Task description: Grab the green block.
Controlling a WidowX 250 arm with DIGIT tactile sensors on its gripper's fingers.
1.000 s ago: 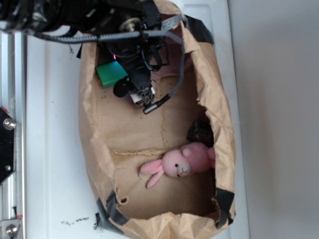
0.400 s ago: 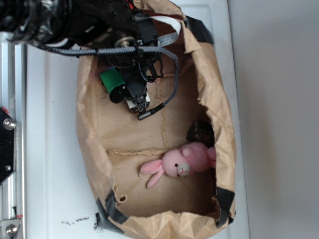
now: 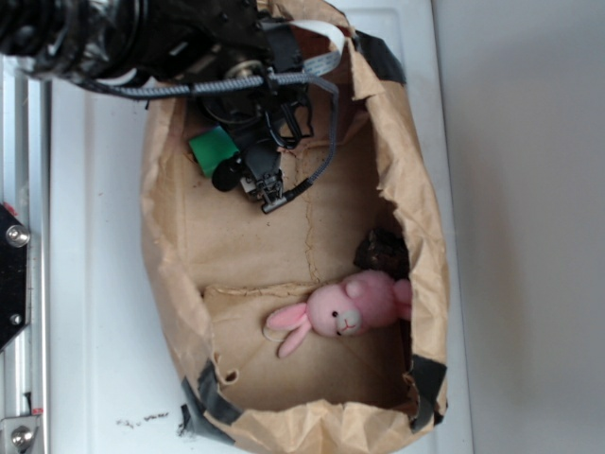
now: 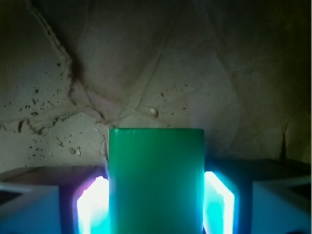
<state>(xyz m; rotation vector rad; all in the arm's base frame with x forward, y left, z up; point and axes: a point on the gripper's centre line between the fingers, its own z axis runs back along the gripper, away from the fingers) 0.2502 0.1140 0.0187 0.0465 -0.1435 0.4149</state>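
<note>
Right up close in the wrist view, the green block (image 4: 156,180) sits square between the two glowing pads (image 4: 92,204), which press its left and right faces, so the jaws are clamped on it. Behind it there is only creased, crumb-speckled brown paper.

From the exterior view, the gripper (image 3: 248,170) has stayed in about the same place over the last second, and the green block has too. The block now shows as a green patch at the gripper's nine o'clock, near the paper bag's (image 3: 170,255) top-left wall. The contact itself is hidden here by the black arm. Farther down, at five o'clock, the pink bunny (image 3: 345,310) lies untouched, with a dark lump (image 3: 380,250) just above it.
</note>
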